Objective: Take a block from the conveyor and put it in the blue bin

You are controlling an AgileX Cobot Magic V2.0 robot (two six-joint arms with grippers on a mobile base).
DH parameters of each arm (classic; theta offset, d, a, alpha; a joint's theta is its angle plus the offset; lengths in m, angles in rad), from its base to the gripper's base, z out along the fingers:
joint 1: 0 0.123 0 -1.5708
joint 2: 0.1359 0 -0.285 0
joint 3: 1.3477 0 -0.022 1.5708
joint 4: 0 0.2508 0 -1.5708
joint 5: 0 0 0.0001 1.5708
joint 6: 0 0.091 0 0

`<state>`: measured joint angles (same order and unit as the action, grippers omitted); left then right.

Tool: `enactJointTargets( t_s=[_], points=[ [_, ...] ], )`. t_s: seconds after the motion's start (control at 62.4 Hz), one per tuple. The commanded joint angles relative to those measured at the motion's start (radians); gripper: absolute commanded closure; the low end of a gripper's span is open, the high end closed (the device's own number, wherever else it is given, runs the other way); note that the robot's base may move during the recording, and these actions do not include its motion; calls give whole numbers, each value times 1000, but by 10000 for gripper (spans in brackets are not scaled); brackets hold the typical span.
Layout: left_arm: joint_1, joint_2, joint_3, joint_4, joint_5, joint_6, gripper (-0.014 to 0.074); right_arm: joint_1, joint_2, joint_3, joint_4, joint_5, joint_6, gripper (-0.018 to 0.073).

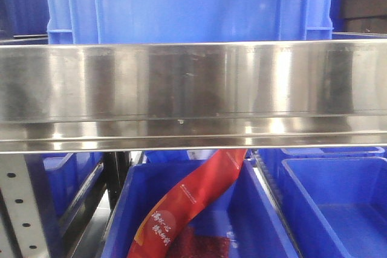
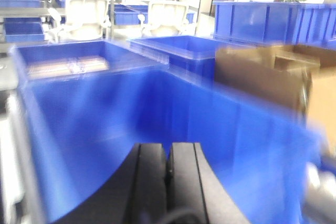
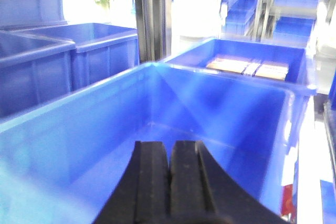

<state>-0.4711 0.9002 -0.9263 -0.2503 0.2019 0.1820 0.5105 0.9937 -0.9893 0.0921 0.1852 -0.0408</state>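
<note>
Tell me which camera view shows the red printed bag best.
The exterior front-facing view: the red printed bag leans in a blue bin below the steel shelf, its top hidden behind it. Neither wrist view shows the bag; both show blue bins beyond closed pincers.

My left gripper (image 2: pixel 168 174) black, jaws pressed together with nothing between, my right gripper (image 3: pixel 170 182) likewise closed and empty, both pointing forward

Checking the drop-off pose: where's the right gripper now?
In the right wrist view the right gripper sits bottom centre, jaws together with nothing visible between them, over the inside of a blue bin; a second bin holding tan packs lies just beyond.
</note>
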Motion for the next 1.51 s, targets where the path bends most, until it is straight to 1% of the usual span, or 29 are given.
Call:
enactJointTargets(
  t_s=[0.0, 0.144, 0.224, 0.304, 0.4, 0.481, 0.577, 0.673, 0.737, 0.833, 0.849, 0.897, 0.945, 1.041, 1.121, 1.282, 1.394, 1.49],
  points=[
    [-5, -109, 140, -6, -32, -5, 708, -3, -77, 139, -12, -80, -3, 721],
    [-2, -292, 372, -6, -65, -5, 708, -3, -243, 380, -12, -185, -3, 721],
    [-2, -406, 469, -6, -63, -5, 708, -3, -330, 462, -12, -185, -3, 721],
    [4, -507, 537, -6, -66, -5, 708, -3, -407, 501, -12, -145, -3, 721],
    [35, -621, 597, 9, -70, -5, 708, -28, -478, 523, -42, -113, -3, 721],
    [88, -703, 638, 22, -70, -5, 708, -92, -503, 531, -69, -101, -3, 721],
    [157, -766, 659, 36, -62, -5, 708, -196, -505, 531, -71, -99, -3, 721],
    [260, -798, 661, 56, -60, -5, 708, -317, -505, 531, -69, -109, -3, 721],
    [324, -798, 661, 56, -56, -5, 708, -371, -505, 531, -54, -125, -3, 721],
    [416, -798, 661, 56, -36, -5, 708, -422, -505, 531, -52, -126, -3, 721],
    [436, -798, 661, 56, -31, -5, 708, -426, -505, 531, -52, -124, -3, 721],
    [470, -798, 661, 54, -24, -5, 708, -436, -505, 531, -39, -117, -3, 721],
    [521, -798, 661, 54, -22, -5, 708, -436, -505, 531, -10, -111, -3, 721],
    [589, -798, 661, 54, -16, -5, 708, -436, -505, 531, 16, -108, -3, 721],
    [650, -798, 661, 54, -15, -5, 708, -436, -505, 531, 16, -104, -3, 721],
    [714, -798, 661, 54, -11, -5, 708, -436, -505, 531, 16, -104, -3, 721],
    [738, -798, 661, 54, -11, -5, 708, -436, -505, 531, 16, -104, -3, 721],
    [745, -798, 661, 54, -11, -5, 708, -436, -505, 531, 16, -104, -3, 721]
  ],
)
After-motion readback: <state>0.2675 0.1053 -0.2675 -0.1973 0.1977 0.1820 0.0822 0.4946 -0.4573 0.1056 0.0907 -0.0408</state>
